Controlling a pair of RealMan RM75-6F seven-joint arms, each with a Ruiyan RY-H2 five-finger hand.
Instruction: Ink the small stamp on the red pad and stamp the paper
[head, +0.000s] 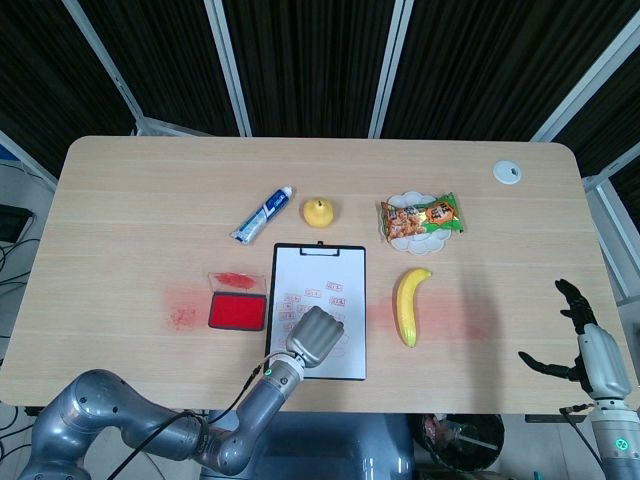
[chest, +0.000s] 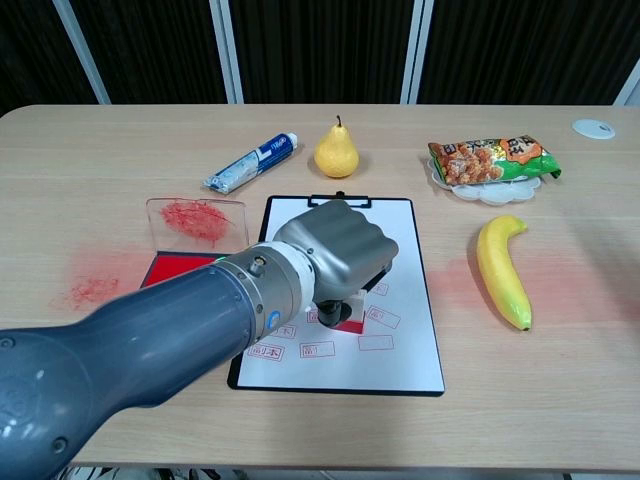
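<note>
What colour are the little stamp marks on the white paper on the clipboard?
Red. The small rectangular stamp marks on the white paper show best in the chest view.

We are seeing matt pale wood on the table (chest: 120, 140), smooth grey metal on the left hand (chest: 335, 250), and glossy banana (chest: 503, 270) skin.

The left hand (chest: 338, 250) grips the small stamp (chest: 343, 314) against the paper (chest: 400, 300) on a clipboard (chest: 432, 388). The red pad (chest: 165, 266) lies just left; a banana (chest: 503, 269) lies right.
</note>
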